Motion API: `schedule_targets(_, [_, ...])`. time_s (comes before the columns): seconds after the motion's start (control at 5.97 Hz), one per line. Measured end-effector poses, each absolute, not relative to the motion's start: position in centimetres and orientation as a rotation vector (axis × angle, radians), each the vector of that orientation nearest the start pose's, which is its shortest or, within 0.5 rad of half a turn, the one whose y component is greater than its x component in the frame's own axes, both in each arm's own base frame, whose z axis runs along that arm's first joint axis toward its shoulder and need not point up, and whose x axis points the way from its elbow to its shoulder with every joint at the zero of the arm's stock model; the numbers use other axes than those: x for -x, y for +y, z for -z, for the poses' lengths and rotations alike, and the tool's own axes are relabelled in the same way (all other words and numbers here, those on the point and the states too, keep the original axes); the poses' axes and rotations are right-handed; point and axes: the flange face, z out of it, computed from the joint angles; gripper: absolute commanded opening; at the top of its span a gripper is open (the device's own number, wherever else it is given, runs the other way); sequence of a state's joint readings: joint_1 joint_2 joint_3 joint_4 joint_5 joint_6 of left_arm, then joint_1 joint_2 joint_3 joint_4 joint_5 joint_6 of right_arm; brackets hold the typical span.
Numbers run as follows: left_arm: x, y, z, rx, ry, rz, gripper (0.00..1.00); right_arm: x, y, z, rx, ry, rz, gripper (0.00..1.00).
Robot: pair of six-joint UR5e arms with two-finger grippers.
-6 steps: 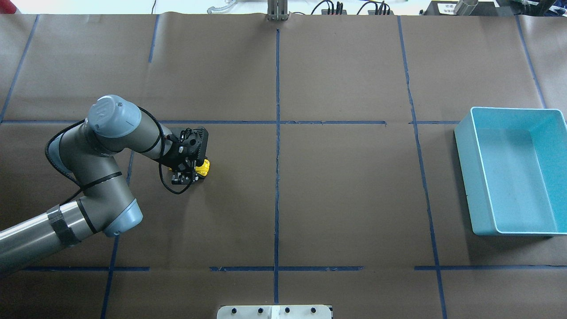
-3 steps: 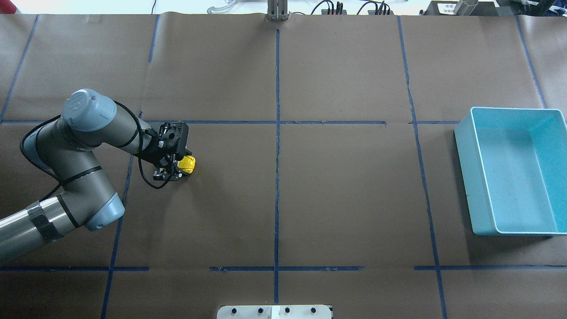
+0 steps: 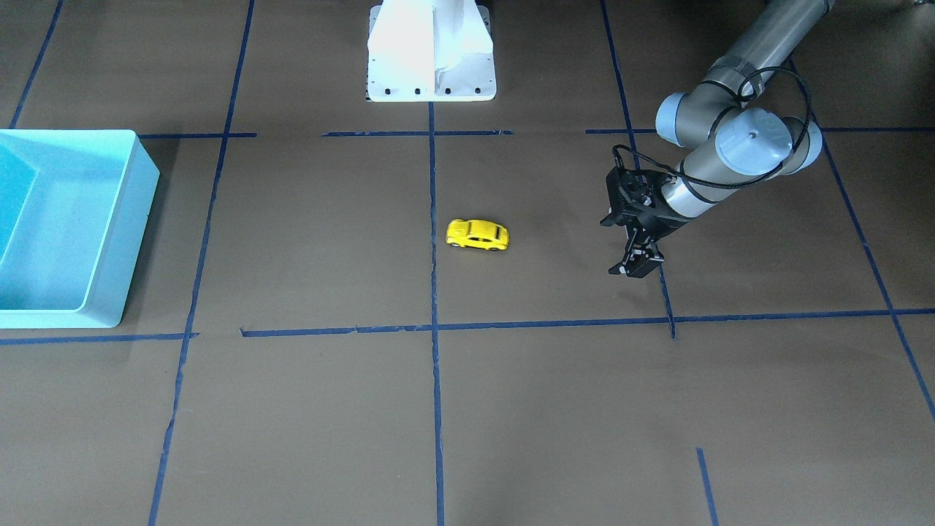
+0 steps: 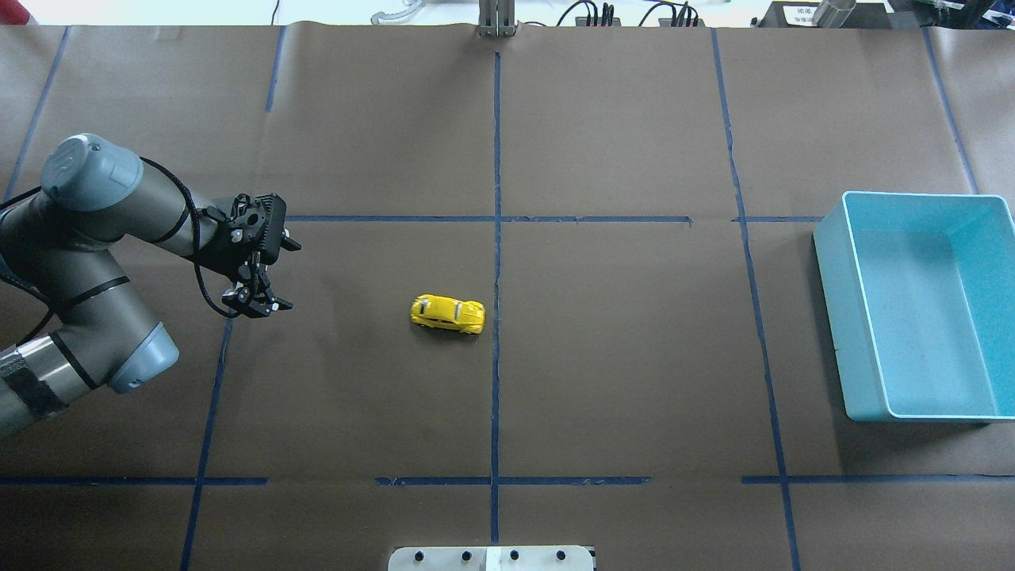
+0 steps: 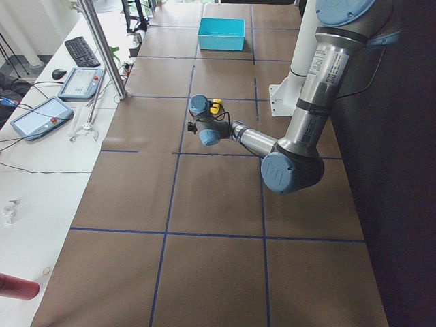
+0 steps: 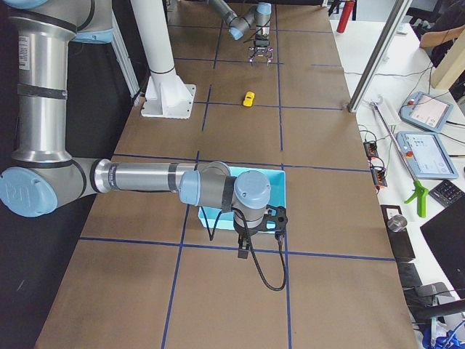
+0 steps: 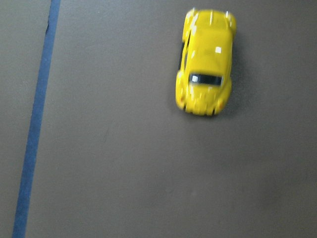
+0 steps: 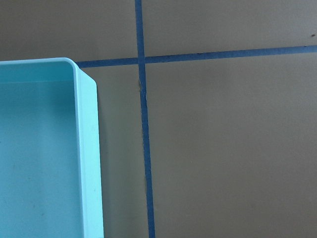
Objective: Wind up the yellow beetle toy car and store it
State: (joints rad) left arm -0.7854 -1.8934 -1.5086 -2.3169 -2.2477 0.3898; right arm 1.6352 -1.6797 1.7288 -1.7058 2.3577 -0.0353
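The yellow beetle toy car (image 4: 447, 314) stands free on the brown paper just left of the centre tape line; it also shows in the front view (image 3: 477, 235), blurred in the left wrist view (image 7: 205, 62), and far off in both side views (image 5: 215, 105) (image 6: 249, 98). My left gripper (image 4: 258, 304) is open and empty, well to the left of the car and apart from it; in the front view it (image 3: 634, 267) hangs just above the table. My right gripper (image 6: 243, 251) shows only in the exterior right view, by the light blue bin (image 4: 829, 301); it is open and empty.
The light blue bin (image 3: 124, 234) sits at the table's right end and holds nothing visible; its corner shows at the left of the right wrist view (image 8: 89, 148). Blue tape lines grid the paper. The white robot base (image 3: 431, 51) stands at the near edge.
My left gripper has opened, let go of the car and drawn back to the left. The car has rolled right, toward the centre tape line.
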Motion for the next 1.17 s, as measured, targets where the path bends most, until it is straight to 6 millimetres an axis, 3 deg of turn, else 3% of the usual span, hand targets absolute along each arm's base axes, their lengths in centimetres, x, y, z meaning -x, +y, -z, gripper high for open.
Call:
schedule_targets(0.34, [-36.8, -51.7, -41.7, -0.858, 0.902, -1.332, 1.00, -9.1, -43.4, -64.4, 0.042, -0.790, -0.061, 1.00])
schedule_targets(0.67, [-35.1, -53.2, -39.3, -0.715, 0.911, -1.277, 1.00, -9.1, -43.4, -64.4, 0.042, -0.790, -0.061, 1.00])
schedule_targets(1.17, [-28.0, -54.9, -36.7, -0.512, 0.860, -1.115, 1.00, -9.1, -43.4, -64.4, 0.042, -0.790, -0.061, 1.00])
